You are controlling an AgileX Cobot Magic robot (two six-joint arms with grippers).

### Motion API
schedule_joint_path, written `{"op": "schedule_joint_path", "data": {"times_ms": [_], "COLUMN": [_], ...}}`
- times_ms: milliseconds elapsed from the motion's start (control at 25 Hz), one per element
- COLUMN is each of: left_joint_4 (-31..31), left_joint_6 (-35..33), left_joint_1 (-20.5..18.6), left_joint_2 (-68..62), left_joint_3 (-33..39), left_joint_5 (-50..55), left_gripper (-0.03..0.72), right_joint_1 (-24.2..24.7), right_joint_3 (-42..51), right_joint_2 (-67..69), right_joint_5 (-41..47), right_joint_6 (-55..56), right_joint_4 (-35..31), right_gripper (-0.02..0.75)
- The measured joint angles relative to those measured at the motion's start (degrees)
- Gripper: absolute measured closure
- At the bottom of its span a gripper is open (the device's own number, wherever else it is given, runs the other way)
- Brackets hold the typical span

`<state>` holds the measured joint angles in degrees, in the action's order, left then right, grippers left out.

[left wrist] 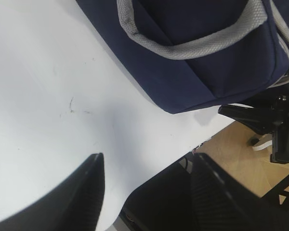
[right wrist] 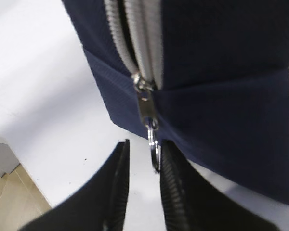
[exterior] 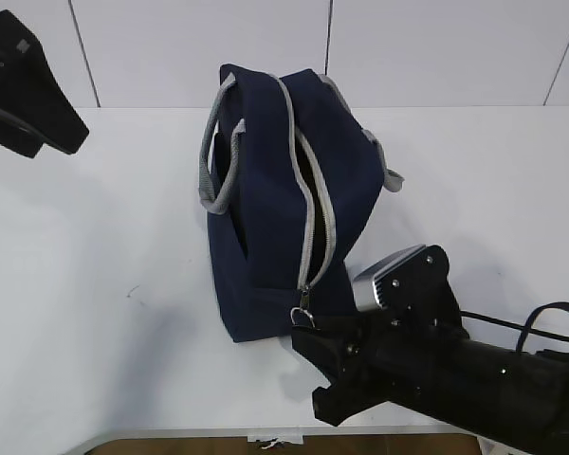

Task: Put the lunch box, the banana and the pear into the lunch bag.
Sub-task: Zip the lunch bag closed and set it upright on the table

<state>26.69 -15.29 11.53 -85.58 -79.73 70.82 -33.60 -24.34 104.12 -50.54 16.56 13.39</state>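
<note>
Exterior: lunch bag on white bench, zipper partly open; right tool at ring pull.
Left wrist: left tool agape above bench, empty.
Right wrist: narrow-gapped fingers flank ring pull, grip not discernible.

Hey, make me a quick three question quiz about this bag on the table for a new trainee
1. True or false: the bag lies flat with its zipper fully closed.
2. Which gripper has the ring pull between its fingers? A) left B) right
3. Fill in: the left gripper hangs over bare ____.

Key: 1 false, it stands on the table with the zipper partly open; 2 B, the right gripper; 3 table.
</note>
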Motion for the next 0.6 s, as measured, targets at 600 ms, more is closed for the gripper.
{"op": "schedule_joint_path", "data": {"times_ms": [600], "left_joint_4": [0.0], "left_joint_6": [0.3], "left_joint_1": [0.0], "left_joint_2": [0.0], "left_joint_3": [0.0], "left_joint_5": [0.0], "left_gripper": [0.255], "right_joint_1": [0.0], "right_joint_3": [0.3], "right_joint_2": [-0.5], "right_joint_5": [0.1], "right_joint_6": [2.3], "right_joint_4": [0.6], "right_gripper": [0.737]}}
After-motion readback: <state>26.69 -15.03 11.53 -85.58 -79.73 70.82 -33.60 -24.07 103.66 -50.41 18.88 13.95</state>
